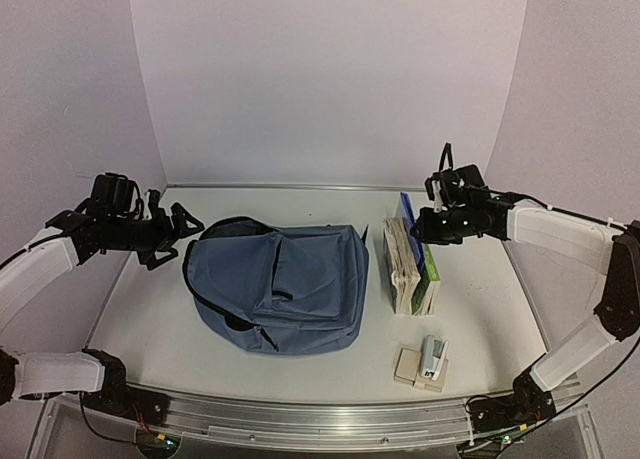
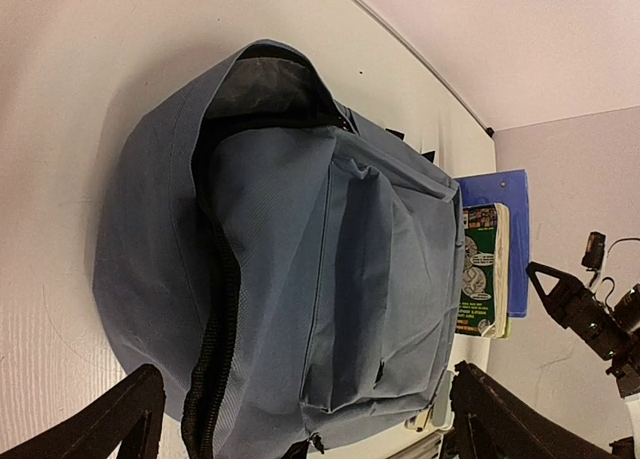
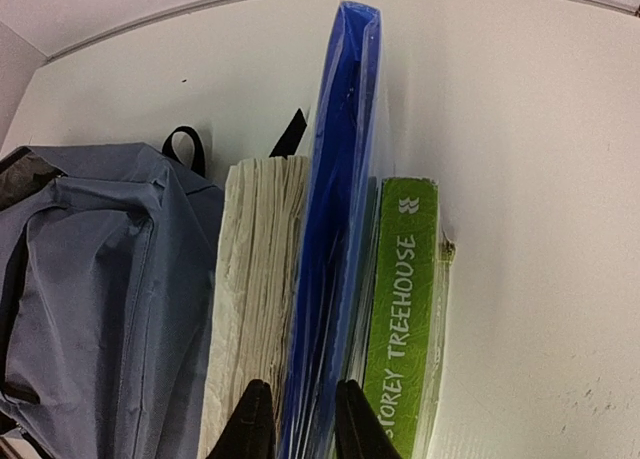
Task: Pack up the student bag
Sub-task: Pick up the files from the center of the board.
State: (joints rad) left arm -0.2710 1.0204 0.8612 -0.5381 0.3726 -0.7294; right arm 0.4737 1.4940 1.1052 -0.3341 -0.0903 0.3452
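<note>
The student bag [image 1: 275, 289] is a slate-blue backpack lying flat mid-table, front pocket up; in the left wrist view [image 2: 300, 249] its main zip gapes open at the top end. My left gripper [image 1: 180, 236] hovers open and empty just left of the bag's open end, fingers spread wide [image 2: 300, 429]. My right gripper [image 1: 425, 224] is closed on the upright edge of a blue folder [image 3: 335, 199], one finger on each side [image 3: 303, 424]. The folder stands between a thick cream-paged book [image 3: 255, 289] and a green "Storey Treehouse" book [image 3: 400, 309], right of the bag.
The book stack [image 1: 412, 269] lies right of the bag. A small white-and-teal item on a beige block [image 1: 428, 362] sits near the front right. White walls enclose the table on the back and sides; a metal rail [image 1: 300, 419] runs along the near edge.
</note>
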